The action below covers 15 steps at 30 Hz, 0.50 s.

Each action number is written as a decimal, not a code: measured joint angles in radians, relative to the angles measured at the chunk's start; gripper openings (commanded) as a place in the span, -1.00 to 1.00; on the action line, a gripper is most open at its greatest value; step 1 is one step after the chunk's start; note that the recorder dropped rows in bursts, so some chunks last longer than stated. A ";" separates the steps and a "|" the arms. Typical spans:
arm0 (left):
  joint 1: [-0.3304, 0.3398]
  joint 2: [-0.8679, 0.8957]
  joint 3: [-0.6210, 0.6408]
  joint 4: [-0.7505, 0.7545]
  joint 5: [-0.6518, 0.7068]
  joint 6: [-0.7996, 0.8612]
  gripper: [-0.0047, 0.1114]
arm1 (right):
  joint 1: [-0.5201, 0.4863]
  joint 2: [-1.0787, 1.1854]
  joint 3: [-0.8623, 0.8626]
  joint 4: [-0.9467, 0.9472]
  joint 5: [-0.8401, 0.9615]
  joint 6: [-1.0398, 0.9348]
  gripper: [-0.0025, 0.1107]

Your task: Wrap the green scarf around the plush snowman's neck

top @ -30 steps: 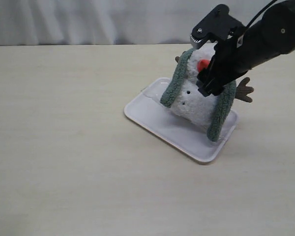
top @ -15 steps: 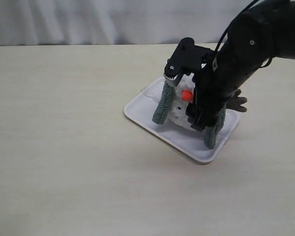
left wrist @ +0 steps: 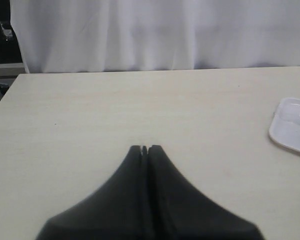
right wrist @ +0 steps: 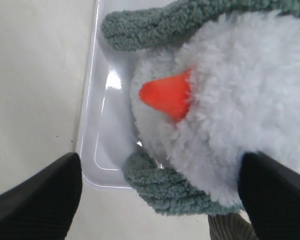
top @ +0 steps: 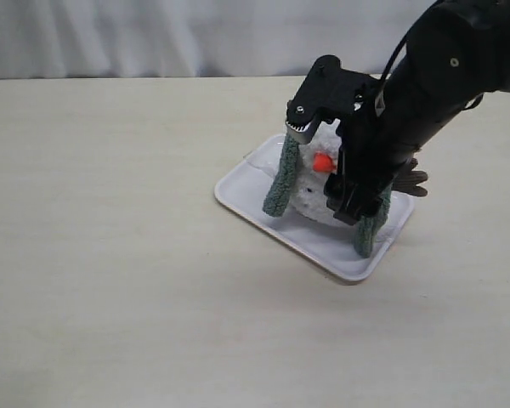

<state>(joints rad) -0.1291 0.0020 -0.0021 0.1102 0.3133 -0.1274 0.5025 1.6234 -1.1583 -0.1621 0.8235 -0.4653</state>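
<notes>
The plush snowman [top: 310,194] stands on the white tray [top: 246,197], largely hidden behind my right arm; its orange nose [top: 323,161] shows. The green scarf [top: 278,183] lies over it, one end hanging down each side, the other end [top: 370,225] near the tray's front edge. My right gripper [top: 321,168] is open wide, with a finger on either side of the snowman's head. In the right wrist view the snowman [right wrist: 230,100], the scarf [right wrist: 165,187] and the tray [right wrist: 97,100] fill the space between the fingers of my right gripper [right wrist: 155,200]. My left gripper [left wrist: 145,148] is shut and holds nothing, over bare table.
A brown twig arm [top: 412,180] sticks out past my right arm. The tray's corner [left wrist: 290,127] shows at the edge of the left wrist view. A pale curtain [top: 153,34] hangs behind the table's far edge.
My right gripper has come down from above the snowman to straddle its head, and the scarf ends hang lower on the tray. In the last half second it hardly moved.
</notes>
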 measured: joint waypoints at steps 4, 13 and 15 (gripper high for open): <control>0.000 0.000 0.000 0.000 0.000 0.000 -0.92 | 0.000 -0.027 0.004 -0.030 0.006 0.015 0.43; 0.000 0.000 0.000 0.000 0.000 0.000 -0.92 | 0.000 -0.229 0.006 -0.035 -0.019 0.058 0.41; 0.000 0.000 0.000 0.000 0.000 0.000 -0.92 | 0.000 -0.272 0.006 -0.066 -0.084 0.150 0.27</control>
<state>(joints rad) -0.1291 0.0020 -0.0021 0.1102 0.3133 -0.1274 0.5025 1.3512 -1.1520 -0.2285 0.7396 -0.3150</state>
